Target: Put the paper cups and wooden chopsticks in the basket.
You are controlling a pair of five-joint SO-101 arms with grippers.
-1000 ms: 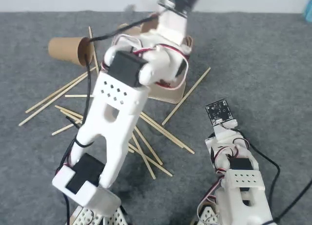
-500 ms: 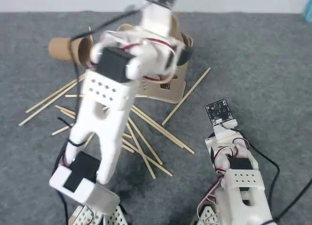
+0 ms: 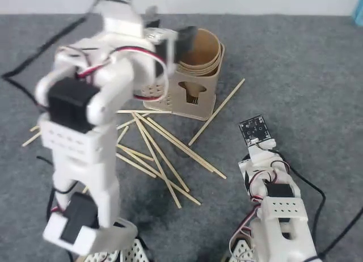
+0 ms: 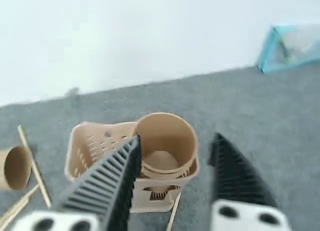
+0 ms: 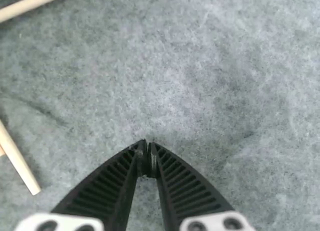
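Paper cups [image 3: 199, 46] sit stacked in one side of the basket [image 3: 193, 100]; I count about three rims. One more cup [image 4: 15, 167] lies on its side on the grey mat [image 3: 295, 75] nearby. My left gripper [image 4: 176, 138] hangs half open and empty above the basket. My right gripper [image 5: 148, 156] is pinched closed on nothing, low over the mat. The wooden chopsticks [image 3: 164, 160] lie crossed, maybe ten. Grabbing one could flick others away, and my arm could knock the basket.

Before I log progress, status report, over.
Left gripper open by basket. Right gripper shut, empty. Cups stacked in basket, one cup outside; chopsticks loose on mat.
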